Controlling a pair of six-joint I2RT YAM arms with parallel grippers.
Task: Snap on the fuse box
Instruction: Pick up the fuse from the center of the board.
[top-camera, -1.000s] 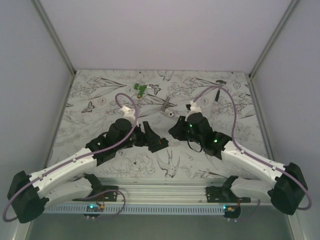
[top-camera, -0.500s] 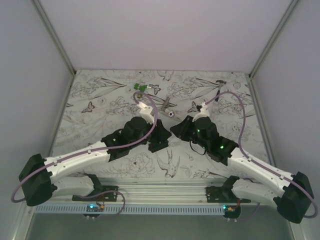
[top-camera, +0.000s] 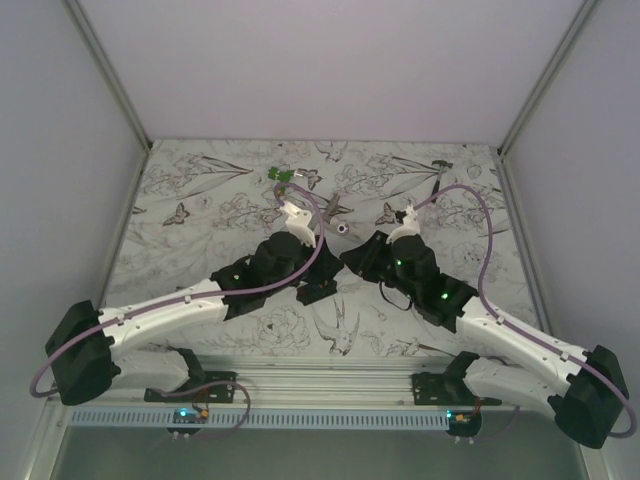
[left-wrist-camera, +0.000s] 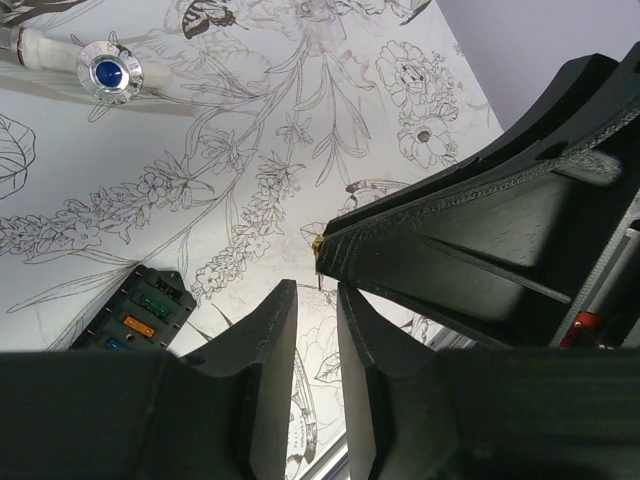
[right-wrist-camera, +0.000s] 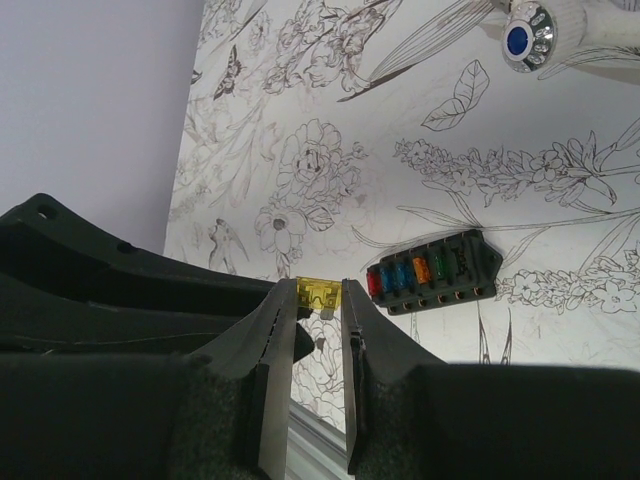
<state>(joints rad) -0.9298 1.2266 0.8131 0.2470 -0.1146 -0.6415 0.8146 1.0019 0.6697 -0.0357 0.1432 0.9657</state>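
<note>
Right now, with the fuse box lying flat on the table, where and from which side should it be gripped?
Probably across the two long side walls of the fuse box, near mid-length, coming down from above. It lies flat with its coloured fuses facing up, so those walls are the parallel faces clear of them. The right gripper holds a yellow fuse; the left gripper is empty.

A robot test booth in a lab: plain walls (top-camera: 320, 70) and metal posts (top-camera: 108, 75) stand beyond the left claw (left-wrist-camera: 315, 292) and right claw (right-wrist-camera: 317, 290), a flower-printed table (top-camera: 200, 215) beneath them.
</note>
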